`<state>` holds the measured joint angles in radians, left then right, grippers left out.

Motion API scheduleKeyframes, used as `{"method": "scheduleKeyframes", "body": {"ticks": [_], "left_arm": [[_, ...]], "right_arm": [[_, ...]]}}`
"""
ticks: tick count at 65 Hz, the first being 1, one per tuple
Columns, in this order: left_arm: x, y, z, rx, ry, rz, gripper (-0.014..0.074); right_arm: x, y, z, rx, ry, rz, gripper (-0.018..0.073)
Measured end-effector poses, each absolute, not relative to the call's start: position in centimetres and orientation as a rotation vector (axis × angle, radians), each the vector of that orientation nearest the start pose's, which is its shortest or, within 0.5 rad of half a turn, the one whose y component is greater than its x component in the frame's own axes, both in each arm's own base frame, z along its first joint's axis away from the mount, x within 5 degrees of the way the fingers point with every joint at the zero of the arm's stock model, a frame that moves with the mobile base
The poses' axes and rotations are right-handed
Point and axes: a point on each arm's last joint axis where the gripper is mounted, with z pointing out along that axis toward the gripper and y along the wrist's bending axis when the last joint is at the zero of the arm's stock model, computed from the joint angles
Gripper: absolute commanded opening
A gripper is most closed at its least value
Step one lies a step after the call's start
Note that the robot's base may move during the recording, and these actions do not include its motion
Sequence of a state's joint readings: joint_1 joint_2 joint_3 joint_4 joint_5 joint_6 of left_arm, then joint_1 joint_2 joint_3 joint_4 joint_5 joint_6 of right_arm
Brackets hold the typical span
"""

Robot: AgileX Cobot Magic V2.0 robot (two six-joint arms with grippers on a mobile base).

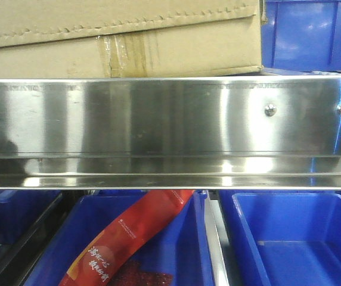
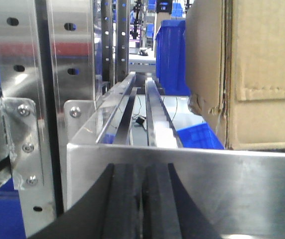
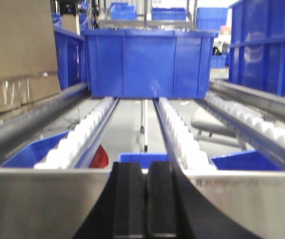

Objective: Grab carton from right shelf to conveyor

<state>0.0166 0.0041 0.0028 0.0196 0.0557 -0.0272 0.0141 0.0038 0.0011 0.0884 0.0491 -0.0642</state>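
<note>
The carton [image 1: 176,50] sits on the upper tier of the right shelf [image 1: 313,179], just behind the shiny steel front rail [image 1: 129,125], with its taped seam facing out and its zigzag flap edge along the top. A blue bin [image 1: 313,33] stands just beside it on the right. Two screw heads [image 1: 270,109] show towards the rail's right end. Below the rail lie more blue bins, and one of them [image 1: 188,250] holds a red packet [image 1: 129,238].

In the left wrist view, the left hand [image 2: 142,172] has its black pads pressed together, pinching nothing. It is in front of the rail, with the carton's side up to its right. In the right wrist view, the right hand [image 3: 145,172] is likewise pressed together and holds nothing. It faces white roller tracks [image 3: 180,129] that carry a blue bin, with the carton at the left edge.
</note>
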Motion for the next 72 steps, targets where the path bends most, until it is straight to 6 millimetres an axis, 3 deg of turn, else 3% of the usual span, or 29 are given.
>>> {"method": "scheduleKeyframes", "body": {"ticks": [16, 24, 36, 45, 52, 63, 72], "left_arm": [[5.5, 0.1, 22.2, -0.020, 1.422, 0.003, 0.0020], [4.6, 0.1, 25.7, -0.016, 1.398, 0.011, 0.0060], [3.7, 0.2, 31.0, 0.005, 1.430, 0.060, 0.0270], [4.7, 0.3, 34.1, 0.004, 1.496, 0.070, 0.0393], [5.8, 0.3, 35.3, 0.003, 1.535, 0.068, 0.0414], [7.2, -0.1, 37.3, 0.040, 1.584, 0.008, 0.0412], [9.0, -1.0, 40.5, 0.110, 1.664, -0.060, 0.0412]], "right_arm": [[5.6, 0.0, 21.9, 0.027, 1.438, 0.047, -0.0070], [4.5, 0.2, 25.7, 0.019, 1.439, 0.068, -0.0055], [3.0, 0.4, 32.1, 0.004, 1.410, 0.085, 0.0206], [4.0, 0.4, 34.3, 0.003, 1.448, 0.088, 0.0449], [5.5, 0.4, 34.6, 0.004, 1.511, 0.088, 0.0564], [7.1, 0.6, 35.9, -0.004, 1.597, 0.107, 0.0548], [8.2, 1.4, 40.0, -0.071, 1.598, 0.177, 0.0548]]}}
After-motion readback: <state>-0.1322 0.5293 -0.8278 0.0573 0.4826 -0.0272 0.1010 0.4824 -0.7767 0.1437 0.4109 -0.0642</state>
